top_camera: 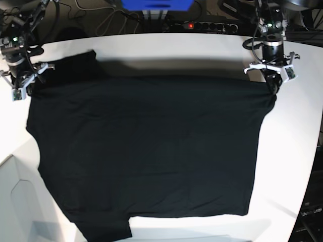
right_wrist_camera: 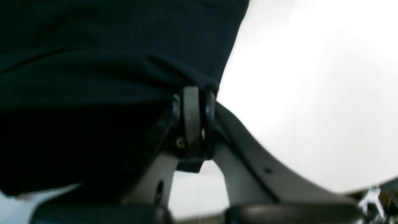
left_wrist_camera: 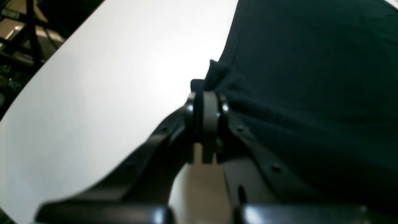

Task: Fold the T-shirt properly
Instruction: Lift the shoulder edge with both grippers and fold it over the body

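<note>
The black T-shirt [top_camera: 146, 151] hangs stretched as a wide sheet over the white table [top_camera: 298, 151], its plain side showing; no print or label is visible. My left gripper [top_camera: 271, 88] is shut on the T-shirt's upper right corner; the left wrist view shows the fingers [left_wrist_camera: 209, 102] pinching a fold of the cloth [left_wrist_camera: 311, 77]. My right gripper [top_camera: 28, 91] is shut on the upper left corner; the right wrist view shows the fingers [right_wrist_camera: 194, 105] clamped on the cloth's edge [right_wrist_camera: 108, 62]. A sleeve [top_camera: 75, 65] lies flat behind the left corner. The lower edge drapes near the table's front.
The white table's back edge [top_camera: 166, 43] runs below cables and a power strip [top_camera: 202, 24]. A blue box [top_camera: 156, 5] stands at the back centre. The table's rounded right edge [top_camera: 315, 166] drops off to dark floor. A white panel [top_camera: 20, 201] sits at the lower left.
</note>
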